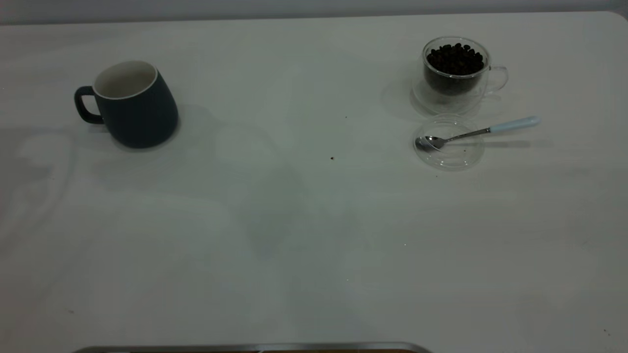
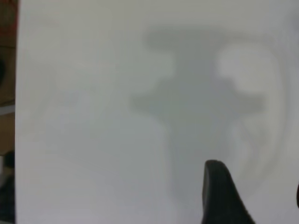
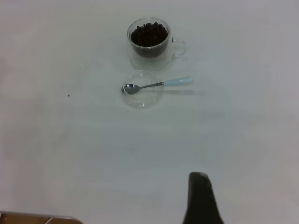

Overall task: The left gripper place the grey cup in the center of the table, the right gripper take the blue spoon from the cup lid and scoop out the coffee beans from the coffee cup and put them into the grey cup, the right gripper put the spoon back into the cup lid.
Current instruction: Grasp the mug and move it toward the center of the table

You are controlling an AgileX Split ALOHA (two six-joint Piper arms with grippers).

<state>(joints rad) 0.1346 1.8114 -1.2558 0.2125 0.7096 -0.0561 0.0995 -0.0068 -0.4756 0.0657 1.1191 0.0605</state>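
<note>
The grey cup (image 1: 132, 105), a dark mug with a pale inside, stands upright at the table's left, handle pointing left. At the right stands the glass coffee cup (image 1: 454, 73) (image 3: 149, 42), full of coffee beans. Just in front of it lies the clear cup lid (image 1: 449, 144) (image 3: 142, 93). The blue spoon (image 1: 478, 131) (image 3: 159, 85) rests with its bowl in the lid and its pale blue handle pointing right. Neither gripper appears in the exterior view. My left gripper (image 2: 257, 184) hangs open over bare table. My right gripper (image 3: 250, 186) is open, well short of the lid.
A dark crumb (image 1: 332, 158) lies near the table's middle. A metal strip (image 1: 255, 348) runs along the near edge. The table's side edge (image 2: 16, 116) shows in the left wrist view.
</note>
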